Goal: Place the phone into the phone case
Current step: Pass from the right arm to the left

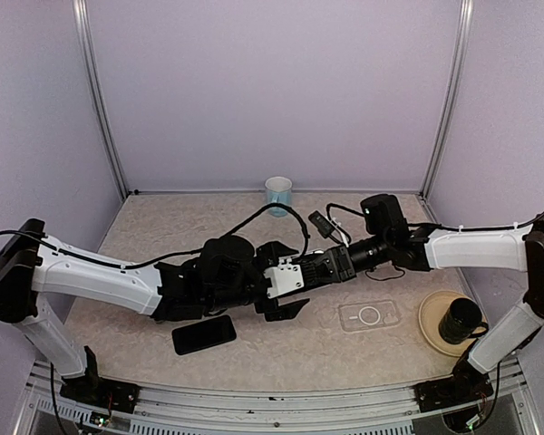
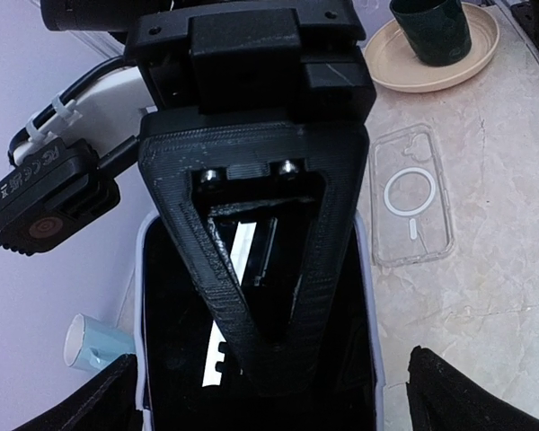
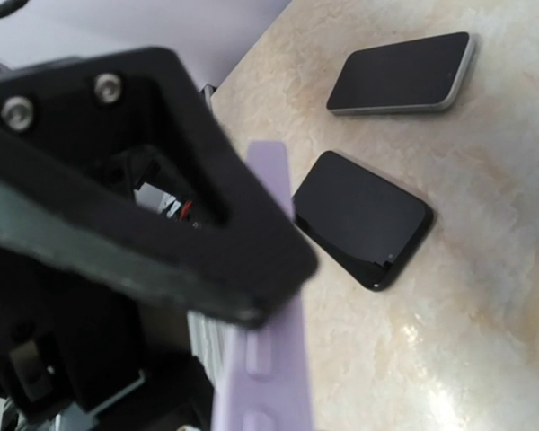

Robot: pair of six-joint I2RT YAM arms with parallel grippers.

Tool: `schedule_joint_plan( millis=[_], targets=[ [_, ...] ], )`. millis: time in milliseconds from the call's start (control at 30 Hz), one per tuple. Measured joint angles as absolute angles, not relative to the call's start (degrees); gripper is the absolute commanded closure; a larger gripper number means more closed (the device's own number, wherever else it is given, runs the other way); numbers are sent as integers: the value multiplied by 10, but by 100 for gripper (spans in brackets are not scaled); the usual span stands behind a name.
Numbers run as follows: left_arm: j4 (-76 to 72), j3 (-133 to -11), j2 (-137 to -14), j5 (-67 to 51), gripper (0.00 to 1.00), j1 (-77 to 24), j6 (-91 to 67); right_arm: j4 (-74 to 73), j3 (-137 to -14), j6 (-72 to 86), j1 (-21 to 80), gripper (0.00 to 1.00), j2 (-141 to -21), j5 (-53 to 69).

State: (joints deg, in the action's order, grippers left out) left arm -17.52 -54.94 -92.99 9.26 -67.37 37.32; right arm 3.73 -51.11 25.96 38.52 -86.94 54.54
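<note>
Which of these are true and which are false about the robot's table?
1. The clear phone case lies empty on the table. True.
2. The left gripper is shut. False: it is open.
3. The dark mug stands on a tan plate. True.
4. The right gripper holds the dark mug. False: it is shut on a phone with a lilac edge.
</note>
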Motion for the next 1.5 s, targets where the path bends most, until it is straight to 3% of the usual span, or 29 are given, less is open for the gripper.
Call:
schedule_joint_plan(
  millis=[167,367,467,567,700,733,1500],
  targets=[
    [-174,-553,-934,91,6,-672,372,37,-513,260,386,100,-872,550],
    [-167,-571,-938,88,36,-668,363,40,-518,262,386,100,-874,551],
    [-158,-575,-938,86,40,-666,359,38,-518,262,385,100,-876,546],
    [-154,-582,-936,77,37,-662,353,31,-518,253,385,100,-882,541],
    [-149,-582,-936,76,5,-662,353,31,-518,258,385,100,-882,543],
    [-148,-582,-936,77,2,-662,352,32,-518,258,385,100,-882,544],
    [-94,-573,-922,123,3,-662,342,34,-538,260,386,100,-882,561]
  ],
)
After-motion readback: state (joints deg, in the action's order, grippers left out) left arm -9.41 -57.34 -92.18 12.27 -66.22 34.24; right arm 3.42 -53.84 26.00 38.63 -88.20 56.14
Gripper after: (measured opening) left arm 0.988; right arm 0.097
